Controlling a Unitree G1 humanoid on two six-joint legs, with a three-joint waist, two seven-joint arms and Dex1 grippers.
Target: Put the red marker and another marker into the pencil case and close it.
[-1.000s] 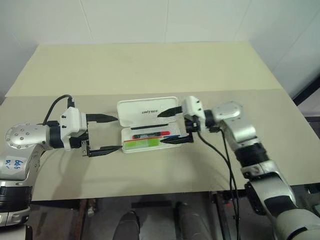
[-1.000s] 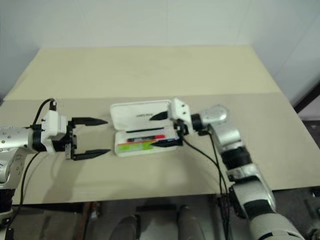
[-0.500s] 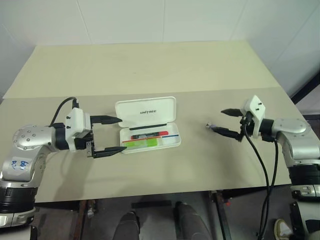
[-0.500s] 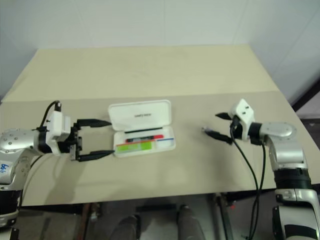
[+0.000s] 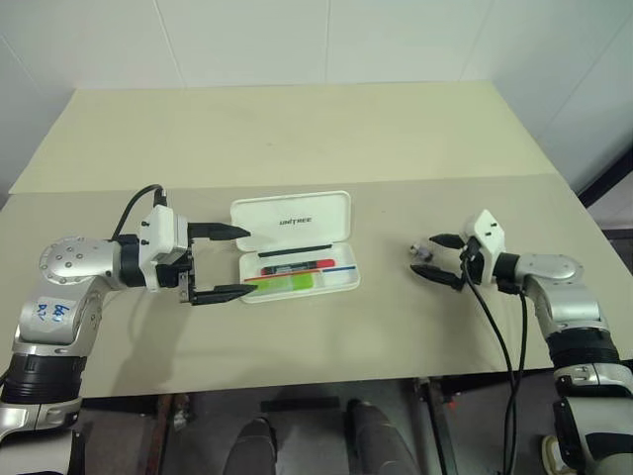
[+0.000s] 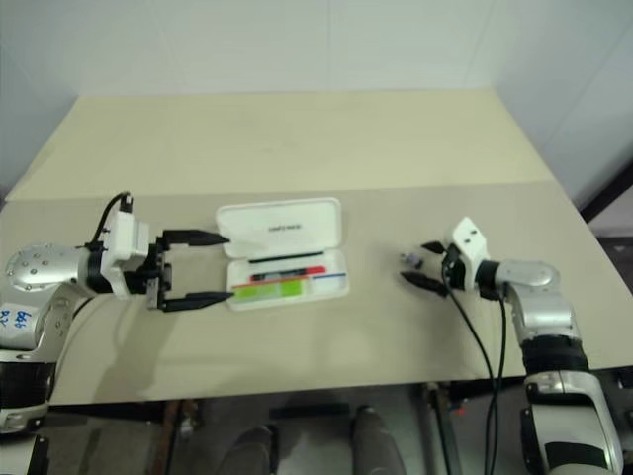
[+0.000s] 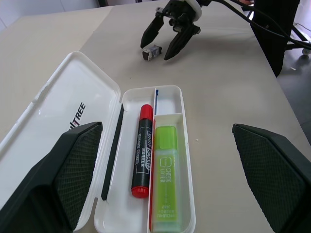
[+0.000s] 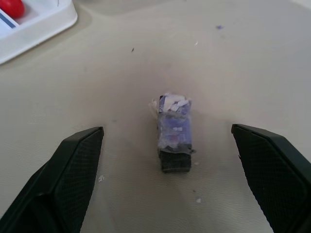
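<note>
Two markers are seen lying inside the pencil case [image 5: 297, 249], which rests open near the middle of the table [image 5: 297, 139] with its lid [image 5: 292, 220] folded back flat toward 12 o'clock, the dark lettering facing up. The red marker [image 7: 141, 150] is laid lengthwise in the tray's compartment nearer the lid, and the lime-green highlighter [image 7: 167, 176] is laid parallel just beside it in the compartment farther from the lid, on the other side of a thin divider. The left gripper [image 5: 226, 262] is held at the case's 9 o'clock end, its two black fingers spread wide and nothing gripped, the fingertips just at the case's short edge. Well apart, toward 3 o'clock from the case, the right gripper [image 5: 432, 257] is held low over the table with its fingers likewise spread wide and empty. A small dark and purplish scrap object [image 8: 173, 137] is seen on the table between those fingertips, untouched.
</note>
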